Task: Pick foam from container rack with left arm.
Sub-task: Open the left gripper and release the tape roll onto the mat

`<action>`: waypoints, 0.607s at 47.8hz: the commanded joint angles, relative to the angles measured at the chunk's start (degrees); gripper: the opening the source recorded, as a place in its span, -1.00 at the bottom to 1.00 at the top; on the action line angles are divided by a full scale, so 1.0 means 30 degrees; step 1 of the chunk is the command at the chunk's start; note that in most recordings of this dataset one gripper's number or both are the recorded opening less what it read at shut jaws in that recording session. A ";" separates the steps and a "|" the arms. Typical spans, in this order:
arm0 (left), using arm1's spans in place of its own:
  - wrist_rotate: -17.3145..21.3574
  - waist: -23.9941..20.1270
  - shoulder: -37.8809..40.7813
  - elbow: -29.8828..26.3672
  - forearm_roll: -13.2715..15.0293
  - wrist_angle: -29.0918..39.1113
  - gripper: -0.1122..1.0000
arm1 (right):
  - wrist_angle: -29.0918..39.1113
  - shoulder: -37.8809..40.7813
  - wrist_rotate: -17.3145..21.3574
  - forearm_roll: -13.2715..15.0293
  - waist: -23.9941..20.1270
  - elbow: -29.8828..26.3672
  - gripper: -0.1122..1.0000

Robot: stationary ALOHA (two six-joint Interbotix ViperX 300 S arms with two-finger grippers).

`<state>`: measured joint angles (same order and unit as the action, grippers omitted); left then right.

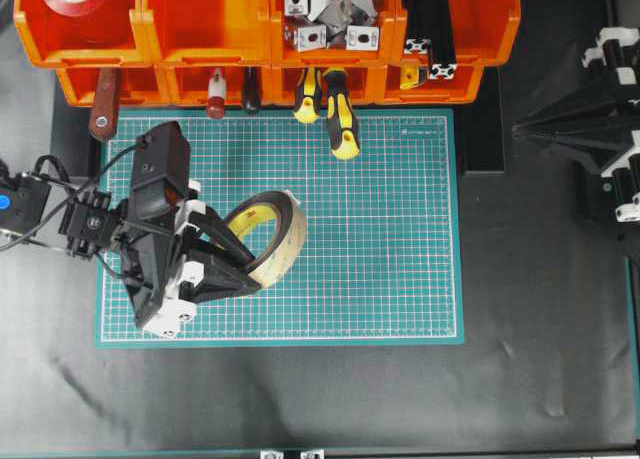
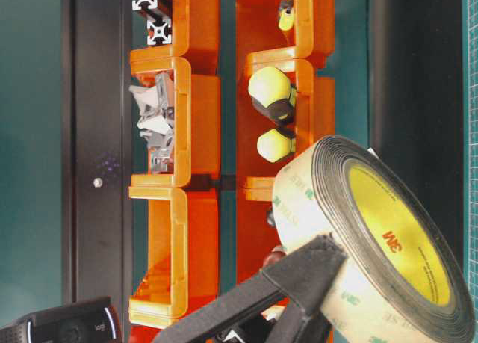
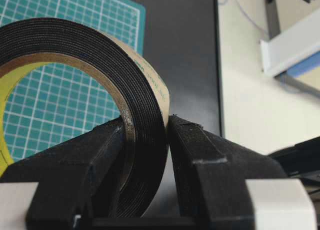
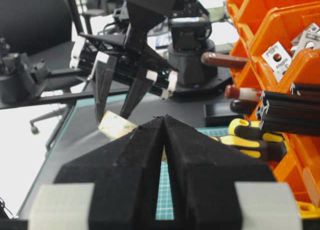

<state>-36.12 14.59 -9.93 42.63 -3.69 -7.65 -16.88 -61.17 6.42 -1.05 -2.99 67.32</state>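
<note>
**A:** From overhead, you have one foam roll [image 1: 268, 237] pinched by the left gripper [image 1: 232, 269], over the green mat [image 1: 380, 229] at six o'clock from the orange rack [image 1: 200, 39], well clear of it.

**B:** And at the left wrist?

**A:** Two fingers [image 3: 210, 165] straddle the band, one inside the ring, one outside; its hole faces sideways. Your right gripper [image 4: 164, 140] sits closed, empty, farther off.

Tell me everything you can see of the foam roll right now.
The foam is a wide ring: black layered edge, cream backing with green print, yellow inner liner marked 3M, open centre. It stands on edge, tilted, above the green mat, clear of the orange container rack. The left tool pinches its wall, one finger inside the ring, one outside. Whether its bottom touches the mat is unclear.
</note>
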 commanded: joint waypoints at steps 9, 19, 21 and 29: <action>-0.0059 0.0000 -0.0117 -0.0410 -0.0029 -0.0234 -0.30 | 0.0000 0.0088 0.0029 -0.0029 -0.0029 -0.0674 -0.81; 0.0000 0.0029 -0.0059 -0.0498 -0.0029 -0.0146 -0.30 | 0.0000 0.0088 0.0029 -0.0029 -0.0029 -0.0674 -0.81; 0.0059 0.0029 -0.0059 -0.0469 -0.0029 -0.0117 -0.30 | -0.0029 0.0088 0.0029 -0.0029 -0.0029 -0.0674 -0.81; 0.0205 0.0029 -0.0059 -0.0498 -0.0029 -0.0117 -0.31 | 0.0000 0.0088 0.0029 -0.0029 -0.0029 -0.0674 -0.81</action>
<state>-35.86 14.50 -9.40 42.54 -3.60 -7.65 -16.79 -61.26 6.42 -1.05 -2.99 67.24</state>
